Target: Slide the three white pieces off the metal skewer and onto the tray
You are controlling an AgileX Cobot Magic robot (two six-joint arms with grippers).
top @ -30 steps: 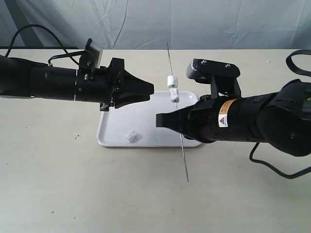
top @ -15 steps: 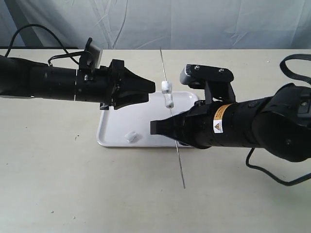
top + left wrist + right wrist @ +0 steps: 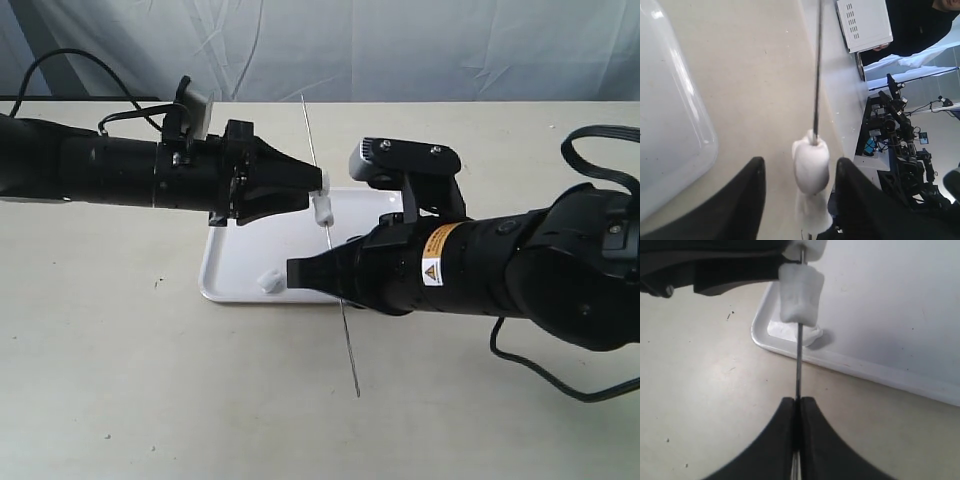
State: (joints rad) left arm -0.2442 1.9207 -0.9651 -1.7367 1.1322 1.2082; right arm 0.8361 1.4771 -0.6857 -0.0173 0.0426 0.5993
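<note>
My right gripper (image 3: 305,272) is shut on the thin metal skewer (image 3: 350,352) and holds it over the white tray (image 3: 235,290). Two white pieces (image 3: 322,207) sit on the skewer, one above the other. The upper one is at the fingertips of my open left gripper (image 3: 316,186), the lower one below them. In the left wrist view the nearer white piece (image 3: 811,164) hangs between the two black fingers (image 3: 747,200) with a gap on each side. The third white piece (image 3: 268,281) lies on the tray near its front left corner. The right wrist view shows the right gripper (image 3: 799,402) clamped on the skewer below a threaded piece (image 3: 800,292).
The tan table runs back to a pale curtain (image 3: 420,45). A black cable (image 3: 545,365) loops at the right by the right arm. A white box (image 3: 863,22) and equipment racks stand beyond the table's edge in the left wrist view.
My right arm has carried the skewer leftward, bringing the upper threaded piece from clear of the left gripper to its open fingertips. The left arm has stayed put.
</note>
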